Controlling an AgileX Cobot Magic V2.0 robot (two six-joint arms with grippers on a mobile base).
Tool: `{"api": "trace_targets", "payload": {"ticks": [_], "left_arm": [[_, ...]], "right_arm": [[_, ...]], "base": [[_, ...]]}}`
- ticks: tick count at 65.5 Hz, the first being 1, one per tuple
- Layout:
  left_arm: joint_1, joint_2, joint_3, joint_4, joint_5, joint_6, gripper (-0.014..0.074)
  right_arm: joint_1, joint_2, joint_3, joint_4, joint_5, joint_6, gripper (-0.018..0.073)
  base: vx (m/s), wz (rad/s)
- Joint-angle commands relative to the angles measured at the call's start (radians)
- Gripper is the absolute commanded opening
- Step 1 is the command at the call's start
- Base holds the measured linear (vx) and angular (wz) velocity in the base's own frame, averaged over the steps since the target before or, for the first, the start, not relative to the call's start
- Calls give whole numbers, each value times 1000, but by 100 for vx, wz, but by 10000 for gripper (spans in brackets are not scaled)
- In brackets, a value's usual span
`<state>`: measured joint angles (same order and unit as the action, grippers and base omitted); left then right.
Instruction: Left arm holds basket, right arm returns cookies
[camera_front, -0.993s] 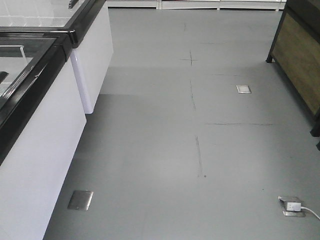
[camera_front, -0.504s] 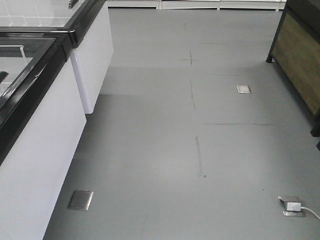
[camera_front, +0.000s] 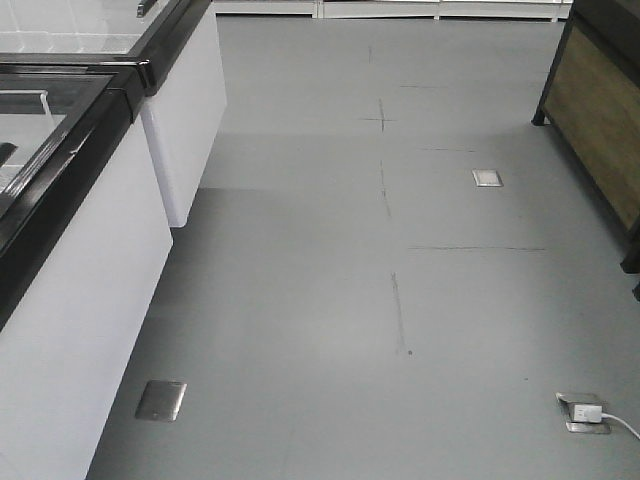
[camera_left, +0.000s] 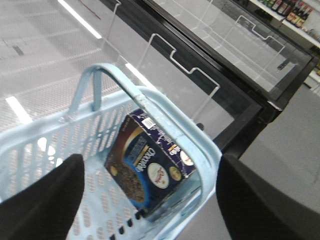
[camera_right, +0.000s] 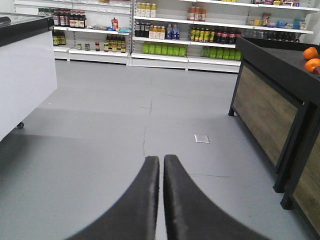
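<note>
Left gripper (camera_left: 149, 157): its 2 black fingers (camera_left: 42, 200) stand wide apart at the lower corners of the left wrist view, and nothing shows clamped between them. Whether the gripper bears the basket I cannot tell.
Right gripper (camera_right: 161, 159): its 2 fingers (camera_right: 140, 200) lie almost together with only a thin slit between, nothing in them, pointing out over the floor.
Cookies (camera_left: 150, 170): the dark box lies inside the basket, tilted, with its printed face up. It leans toward the right-hand wall.
Basket (camera_left: 50, 145): light blue with slotted sides, it sits between the left fingers in that view and above the freezer.
Handle (camera_left: 120, 82): a pale blue hoop, raised, crossing above the box.
Freezer (camera_left: 225, 55): it has a glass lid in a black frame, with white wire dividers under the glass. In the front view its white side (camera_front: 80, 300) runs along the left.
Floor (camera_front: 400, 300): grey, with 2 metal plates (camera_front: 161, 400) and a socket (camera_front: 585, 412) holding a white plug.
Stand (camera_right: 265, 115): a black frame with a wood panel, on the right, with 2 oranges (camera_right: 311, 52) on top.
Shelves (camera_right: 160, 35): white, at the far wall, lined with bottles.
</note>
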<state>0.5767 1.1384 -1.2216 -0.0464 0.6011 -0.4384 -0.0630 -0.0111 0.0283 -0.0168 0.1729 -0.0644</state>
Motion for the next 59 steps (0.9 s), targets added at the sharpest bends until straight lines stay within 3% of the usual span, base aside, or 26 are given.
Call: {"api": "trace_targets", "payload": {"ticks": [1, 22, 37, 49, 59], "left_arm": [[13, 22, -29, -139, -118, -12, 515], [18, 83, -25, -428, -278, -40, 514], [104, 82, 108, -671, -326, -75, 514], [112, 82, 225, -743, -382, -62, 514], [112, 82, 230, -798, -443, -26, 514]], "right_arm": [[-7, -13, 17, -3, -77, -5, -6], [-7, -13, 17, -3, -77, -5, -6], [-7, -13, 17, -3, -77, -5, -6], [-7, -13, 17, -3, -75, -5, -6], [-7, -13, 17, -3, -75, -5, -6]], "base": [[0, 0], [0, 0], [0, 0], [0, 0], [0, 0]]}}
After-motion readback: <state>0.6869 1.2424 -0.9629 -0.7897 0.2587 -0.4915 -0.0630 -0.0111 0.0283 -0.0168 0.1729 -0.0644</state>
